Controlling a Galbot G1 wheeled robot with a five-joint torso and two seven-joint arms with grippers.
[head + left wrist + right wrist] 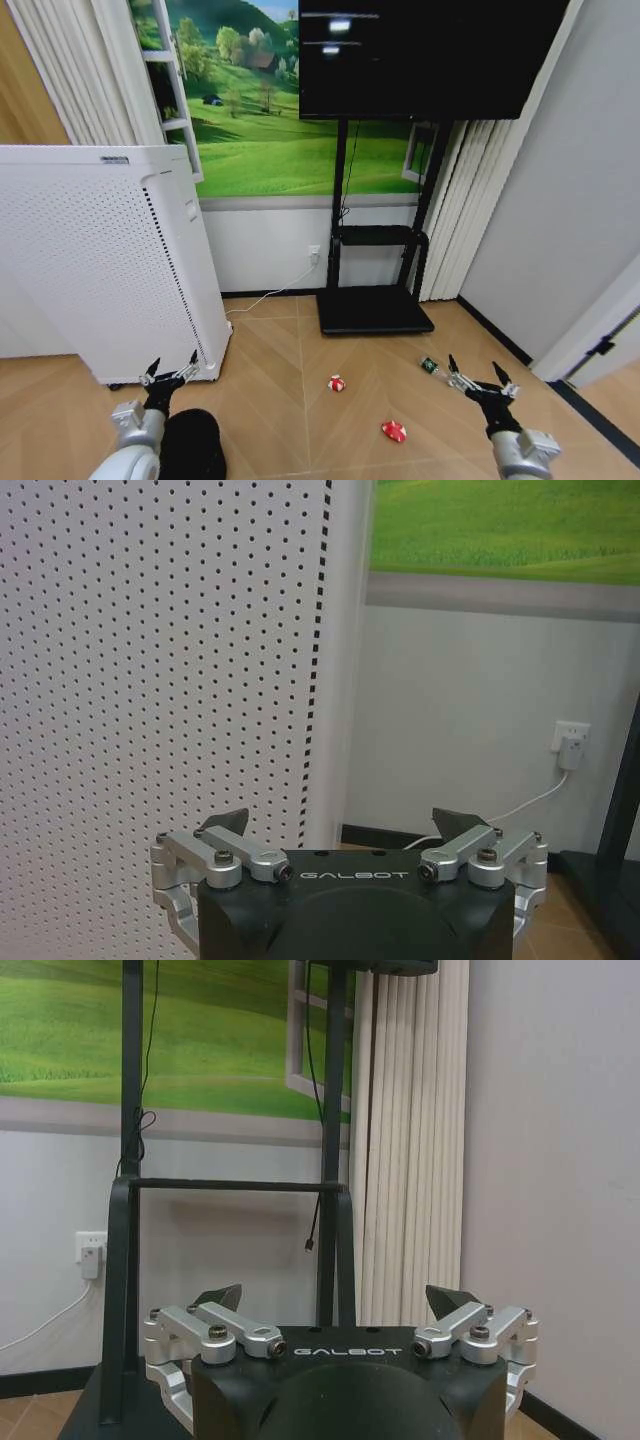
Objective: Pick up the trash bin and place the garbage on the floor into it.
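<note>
The left gripper (170,375) hung low at the robot's left with its jaws spread wide and nothing between them; its dark fingertips (228,822) sat on silver metal linkages above a black housing. Directly under and just behind those jaws stood the trash bin (195,440), a round, smooth black plastic shape on the floor, partly hidden by the left arm. Just ahead of the jaws rose the white appliance (100,260), a tall boxy body whose flat panels were covered in fine perforations.

The right gripper (480,377) was held at the robot's right, its jaws equally wide apart and holding nothing, with the same pointed dark fingertips (220,1296) on silver links. Just beside its jaws on the inner side lay a small clear bottle (429,366) with a green label. Farther inward, between the two grippers, a red-and-white can-like piece (337,383) lay on the floor, and a second red-and-white piece (394,431) lay closer to the robot, nearer the right jaws.

All rested on a wooden floor (290,400) laid in a herringbone pattern. Beyond the jaws stood a black metal stand (375,300) carrying a dark glossy screen (420,60), before a wall with a green meadow mural (260,130).
</note>
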